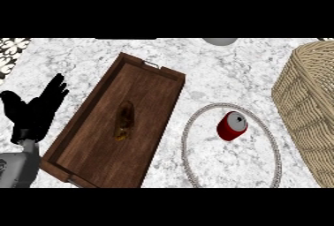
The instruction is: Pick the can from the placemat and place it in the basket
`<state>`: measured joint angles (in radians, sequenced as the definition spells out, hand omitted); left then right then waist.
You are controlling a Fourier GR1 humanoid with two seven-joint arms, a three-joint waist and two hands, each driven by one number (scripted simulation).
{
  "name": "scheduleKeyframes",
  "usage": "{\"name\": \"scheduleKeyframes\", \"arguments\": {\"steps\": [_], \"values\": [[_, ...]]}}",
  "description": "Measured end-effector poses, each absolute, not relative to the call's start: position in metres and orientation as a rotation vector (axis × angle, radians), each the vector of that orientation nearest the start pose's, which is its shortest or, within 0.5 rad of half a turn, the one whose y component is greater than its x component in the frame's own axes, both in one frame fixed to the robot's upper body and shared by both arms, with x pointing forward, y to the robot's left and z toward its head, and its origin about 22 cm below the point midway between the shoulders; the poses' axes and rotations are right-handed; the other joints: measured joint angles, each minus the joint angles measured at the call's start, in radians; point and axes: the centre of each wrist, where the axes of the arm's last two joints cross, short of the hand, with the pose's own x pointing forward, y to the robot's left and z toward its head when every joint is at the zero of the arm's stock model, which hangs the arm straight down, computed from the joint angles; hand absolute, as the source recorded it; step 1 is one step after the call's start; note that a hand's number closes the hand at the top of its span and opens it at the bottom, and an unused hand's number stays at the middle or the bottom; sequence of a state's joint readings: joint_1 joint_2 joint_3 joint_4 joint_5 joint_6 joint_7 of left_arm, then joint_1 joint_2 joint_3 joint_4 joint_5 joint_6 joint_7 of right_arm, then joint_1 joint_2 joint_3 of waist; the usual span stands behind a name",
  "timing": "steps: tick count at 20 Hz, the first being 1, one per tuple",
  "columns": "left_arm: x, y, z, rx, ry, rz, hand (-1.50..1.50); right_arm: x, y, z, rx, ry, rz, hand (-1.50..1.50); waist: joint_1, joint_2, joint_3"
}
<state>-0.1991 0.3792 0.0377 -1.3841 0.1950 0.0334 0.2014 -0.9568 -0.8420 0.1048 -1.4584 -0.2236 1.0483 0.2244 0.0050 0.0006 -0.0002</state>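
Head view shows my left hand [34,110] resting at the left edge, fingers straight and spread, holding nothing. The red can [231,126] stands on the round placemat [189,128], well apart from my hand. The wicker basket [306,101] is at the right, the wooden tray [98,145] between.

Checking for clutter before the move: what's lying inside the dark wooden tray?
One small brown, oblong item lies near the middle of the dark wooden tray; what it is cannot be told. The rest of the tray floor shows bare. Nothing covers it, though its lower end is cut off by the view.
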Motion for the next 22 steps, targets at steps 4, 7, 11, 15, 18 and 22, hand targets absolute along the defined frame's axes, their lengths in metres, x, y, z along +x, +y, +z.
{"name": "scheduleKeyframes", "arguments": {"steps": [4, 7, 11, 15, 18, 22], "values": [[0.292, 0.315, 0.037, 0.188, -1.387, -0.067, 0.0, 0.336, -0.295, 0.329, -0.044, -1.527, 1.599, -1.5, -0.004, 0.0, 0.001], [0.292, 0.319, 0.036, 0.193, -1.386, -0.07, 0.0, 0.334, -0.31, 0.312, -0.017, -1.549, 1.556, -1.5, -0.003, 0.001, 0.001], [0.294, 0.32, 0.036, 0.185, -1.383, -0.075, 0.0, 0.332, -0.313, 0.277, -0.015, -1.557, 1.528, -1.5, -0.002, 0.002, 0.001], [0.293, 0.313, 0.035, 0.18, -1.387, -0.075, 0.0, 0.333, -0.302, 0.235, -0.006, -1.592, 1.494, -1.5, 0.002, 0.002, 0.001], [0.296, 0.317, 0.041, 0.185, -1.385, -0.076, 0.0, 0.332, -0.293, 0.206, 0.014, -1.622, 1.476, -1.5, 0.001, 0.002, 0.001], [0.296, 0.316, 0.037, 0.184, -1.388, -0.08, 0.0, 0.341, -0.279, 0.172, 0.066, -1.658, 1.421, -1.5, 0.003, 0.002, 0.001]]}}
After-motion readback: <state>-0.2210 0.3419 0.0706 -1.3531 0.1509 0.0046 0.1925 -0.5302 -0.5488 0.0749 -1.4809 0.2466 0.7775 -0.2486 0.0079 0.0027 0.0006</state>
